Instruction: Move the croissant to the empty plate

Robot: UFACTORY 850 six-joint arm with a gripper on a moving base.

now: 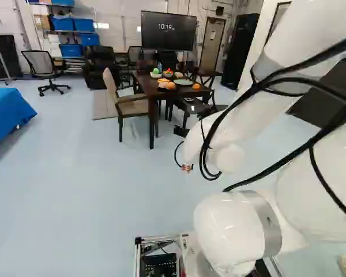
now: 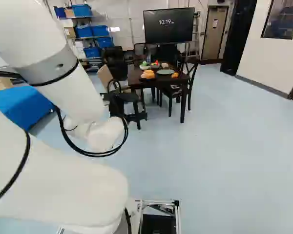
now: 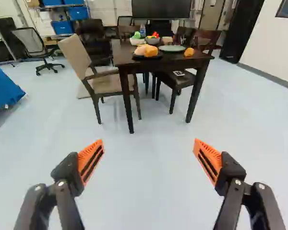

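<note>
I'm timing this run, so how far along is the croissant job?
Done: none of the transfer. The pale plate on the table looks bare.
In hand: nothing. The jaws stand wide open, short of the table.
Left: probably everything: approaching the table, picking up the croissant, likely among the bread-like pieces on the dark plate, and setting it on the pale one.

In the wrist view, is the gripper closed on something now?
No, the gripper is open, its two orange-padded fingers standing wide apart with only floor showing between them.
</note>
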